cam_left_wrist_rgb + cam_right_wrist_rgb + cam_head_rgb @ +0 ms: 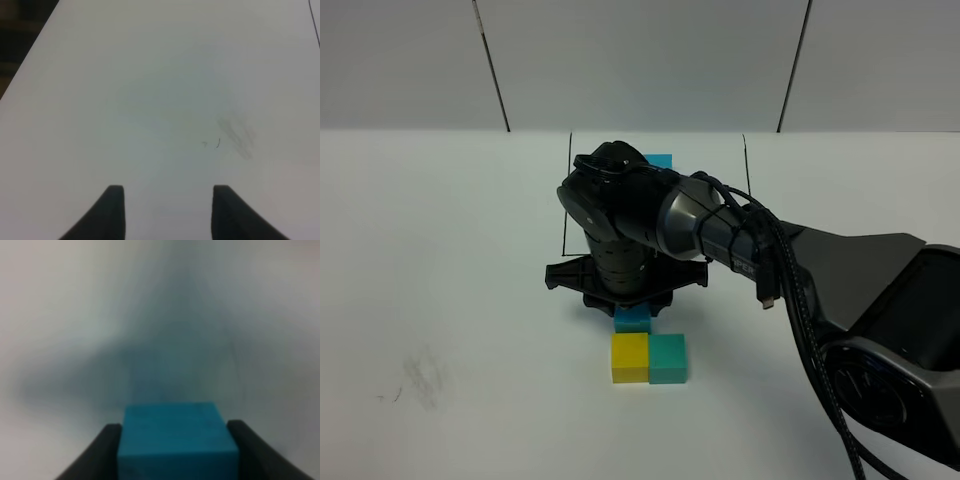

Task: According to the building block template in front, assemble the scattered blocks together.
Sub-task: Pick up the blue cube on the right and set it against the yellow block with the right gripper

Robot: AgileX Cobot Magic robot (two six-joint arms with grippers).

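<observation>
High front overview, wrist views close, seemingly downward

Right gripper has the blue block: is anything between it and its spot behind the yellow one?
Nothing visible blocks it. The right gripper holds the blue block directly behind the yellow block, which sits beside the green block. Whether blue already touches yellow I cannot tell; the arm hides that edge.

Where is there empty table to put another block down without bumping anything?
The widest bare patch is the white table left of the yellow block, with only faint smudges. It is crowded in the middle: the right gripper holds the blue block right behind the yellow and teal-green block, near the black-lined template.
</observation>
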